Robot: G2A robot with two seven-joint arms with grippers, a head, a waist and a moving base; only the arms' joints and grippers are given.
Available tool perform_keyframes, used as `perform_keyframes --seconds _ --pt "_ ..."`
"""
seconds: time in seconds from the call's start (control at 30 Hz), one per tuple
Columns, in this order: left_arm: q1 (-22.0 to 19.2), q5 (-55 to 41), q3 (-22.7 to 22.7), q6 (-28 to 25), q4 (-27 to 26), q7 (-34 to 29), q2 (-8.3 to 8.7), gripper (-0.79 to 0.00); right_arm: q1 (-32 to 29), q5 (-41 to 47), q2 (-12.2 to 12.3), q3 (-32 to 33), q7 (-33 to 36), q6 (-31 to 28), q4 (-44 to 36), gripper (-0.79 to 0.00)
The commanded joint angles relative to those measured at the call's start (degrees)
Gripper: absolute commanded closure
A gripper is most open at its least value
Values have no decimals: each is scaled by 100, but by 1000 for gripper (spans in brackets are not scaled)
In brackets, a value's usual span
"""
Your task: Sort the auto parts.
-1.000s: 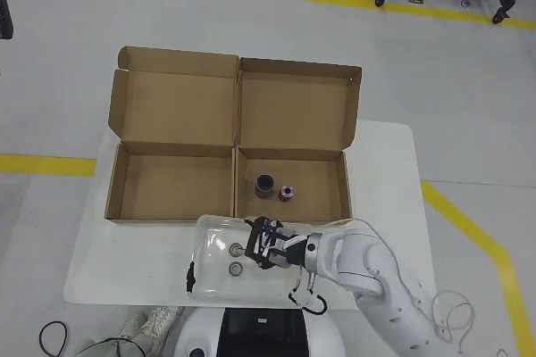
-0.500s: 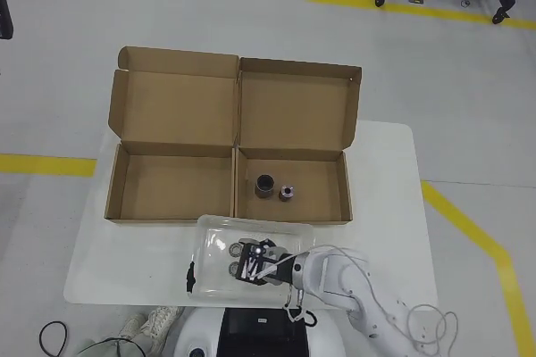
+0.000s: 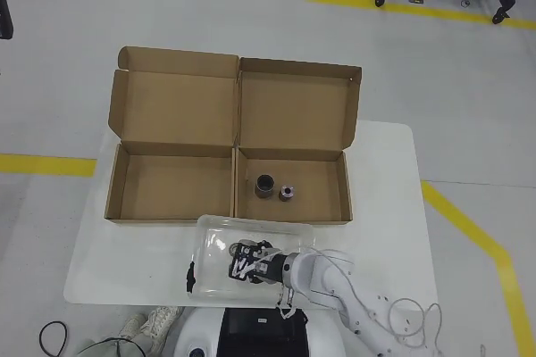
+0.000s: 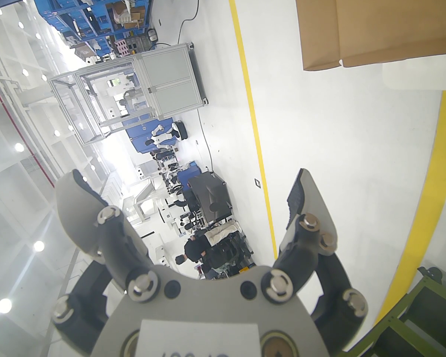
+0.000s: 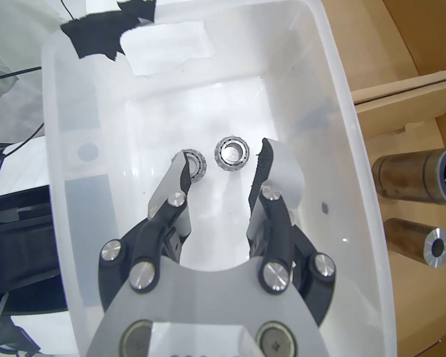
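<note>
Over the last second the right claw (image 3: pixel 242 263) has slid along the clear bin (image 3: pixel 250 220) toward its left end, and it now hangs low inside, over the two rings. Its fingers are spread and grip nothing. One fingertip (image 5: pixel 186 161) half covers the first ring (image 5: pixel 198 167). The second ring (image 5: pixel 232 155) lies in the gap ahead, hole up and axis upright. The left claw (image 4: pixel 187 182) is spread and empty.

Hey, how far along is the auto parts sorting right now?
Done: a larger sleeve and a smaller sleeve lie in the right cardboard box. In hand: the right gripper hangs open inside the clear bin, aimed at the first bearing, nothing gripped yet. Left: the first bearing and the second bearing beside it, both unsorted in the bin.
</note>
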Motion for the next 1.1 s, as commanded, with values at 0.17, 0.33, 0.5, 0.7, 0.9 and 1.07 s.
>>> perform_keyframes --seconds 0.17,0.33,0.5,0.7,0.9,1.07 --pt "0 0 0 0 0 0 0 -785 265 -97 -113 -297 318 328 271 -345" --pt "0 0 0 0 0 0 0 -785 466 -93 -205 -482 436 481 503 -382" --pt "0 0 0 0 0 0 0 -785 615 -51 -270 -585 329 495 724 -376" --pt "0 0 0 0 0 0 0 -785 731 28 -323 -634 243 491 917 -363" --pt "0 0 0 0 0 0 0 -785 835 146 -373 -661 149 479 1118 -348" --pt "0 0 0 0 0 0 0 -785 935 239 -425 -729 88 416 1295 -345"
